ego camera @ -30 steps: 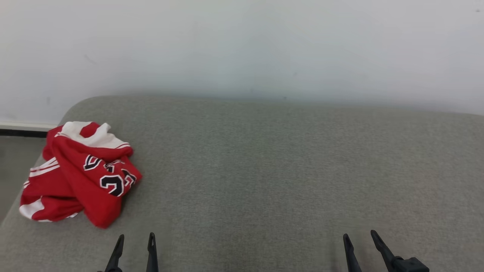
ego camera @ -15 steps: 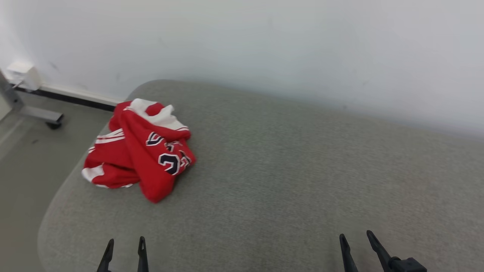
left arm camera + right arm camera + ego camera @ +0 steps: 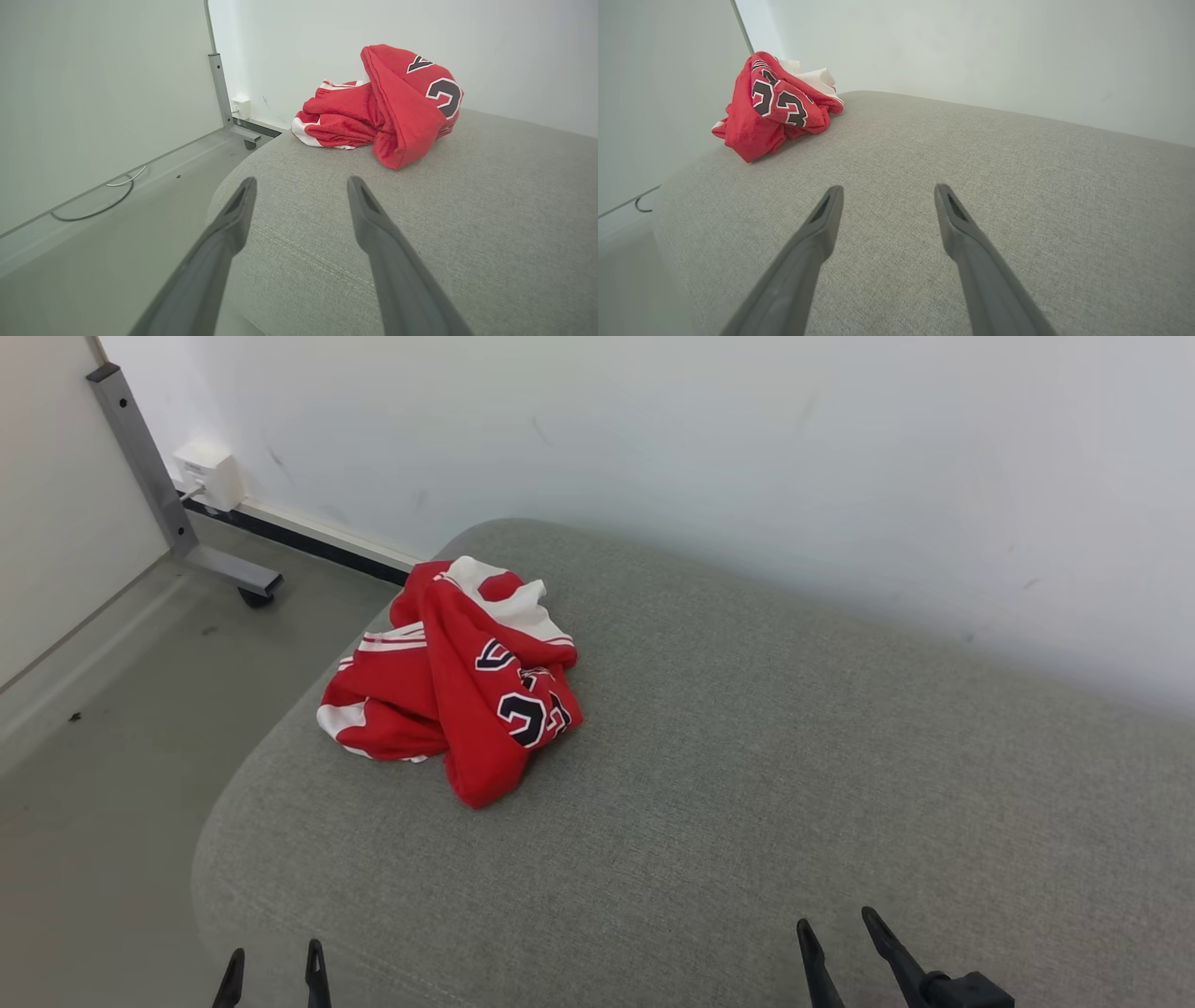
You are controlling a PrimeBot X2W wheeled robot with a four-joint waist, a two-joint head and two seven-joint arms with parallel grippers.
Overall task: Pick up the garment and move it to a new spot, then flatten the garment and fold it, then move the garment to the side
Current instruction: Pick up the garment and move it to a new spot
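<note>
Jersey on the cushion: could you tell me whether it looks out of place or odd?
The jersey lies crumpled in a heap near the cushion's left end, close to the rounded edge, its numbers creased and partly hidden. No tear or stain shows. Nothing else stands out.

My left gripper point(image 3: 274, 963) hovers low at the near left corner of the grey cushion point(image 3: 747, 756), fingers parted, empty, pointing forward. My right gripper point(image 3: 838, 935) hovers over the cushion's near edge, its two fingers likewise spread, gripping nothing.
</note>
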